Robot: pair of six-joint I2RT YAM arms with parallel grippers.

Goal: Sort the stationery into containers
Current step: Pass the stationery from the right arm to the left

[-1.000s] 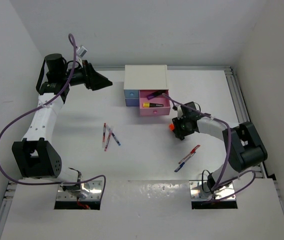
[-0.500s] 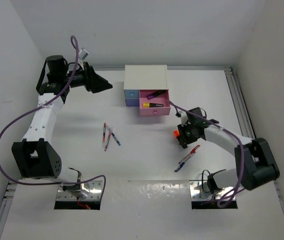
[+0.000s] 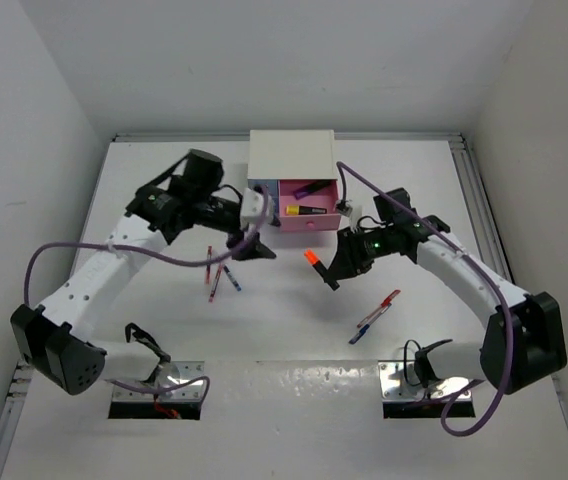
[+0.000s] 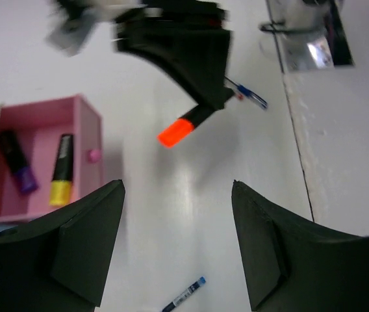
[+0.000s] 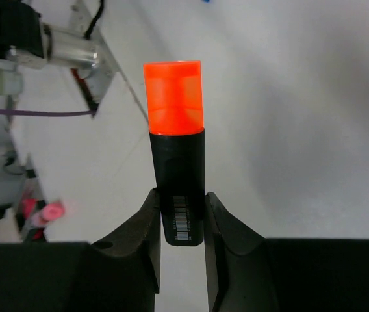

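The right pincer [image 5: 179, 198] is pinching the black barrel of the orange highlighter [image 5: 177, 146]. The barrel's long axis runs straight out from between the fingers, orange cap leading, and the highlighter is held clear of the surface [image 3: 294, 330]. The highlighter is stubby, with a barcode label low on the barrel.

Just beyond the cap, a little farther from the arm bases, the pink drawer [image 4: 90, 130] stands pulled open. A yellow highlighter [image 4: 61, 170] and a purple highlighter [image 4: 15, 162] lie inside it. Since this arm carries the item and the left pincer is coming to meet it, a handover is judged to be next.

To the pincer's left, the left pincer [image 4: 178, 240] approaches with its jaws spread and empty. Nearer the bases, a pair of pens [image 3: 377, 314] lies on the surface.
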